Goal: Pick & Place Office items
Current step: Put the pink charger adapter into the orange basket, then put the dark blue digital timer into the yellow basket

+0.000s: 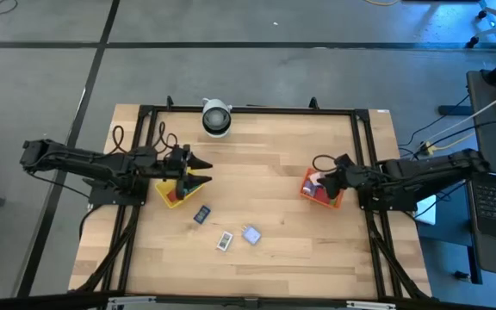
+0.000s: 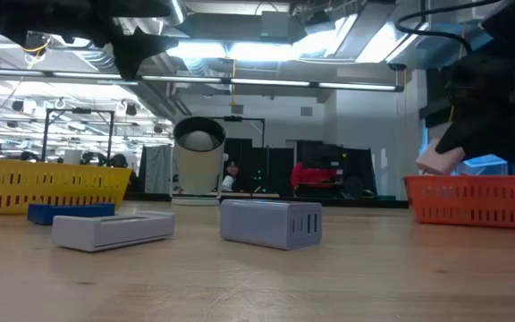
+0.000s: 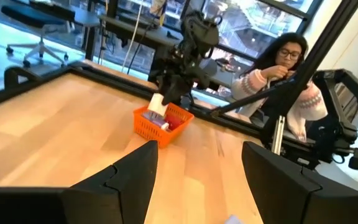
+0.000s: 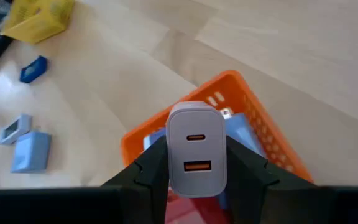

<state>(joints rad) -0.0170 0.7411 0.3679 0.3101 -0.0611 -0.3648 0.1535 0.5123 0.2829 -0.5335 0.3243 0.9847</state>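
My right gripper (image 4: pixel 196 171) is shut on a white charger block (image 4: pixel 196 149) above the red-orange tray (image 1: pixel 332 198), near the table's right edge. My left gripper (image 3: pixel 197 180) is open and empty, and hovers at the yellow tray (image 1: pixel 172 193) on the table's left. Three items lie flat on the wood between the trays, toward the near edge: a dark blue piece (image 1: pixel 201 214), a white piece (image 1: pixel 224 241) and a pale blue block (image 1: pixel 251 234). More pieces lie inside the red-orange tray (image 4: pixel 253 134). My right gripper pinches the white charger block by two opposite side faces (image 4: pixel 171 155). Its face with two ports (image 4: pixel 196 152) is turned toward the wrist camera. The fingers slant down from the table's right. The block (image 2: pixel 441 159) is lifted clear, just above the tray's rim (image 2: pixel 472 179).
A round white-and-grey cylinder (image 1: pixel 216 117) stands at the table's far edge. A black frame (image 1: pixel 248 109) runs round the table. Bare wood lies between the two trays. A person (image 3: pixel 278 74) sits beyond the table's right side.
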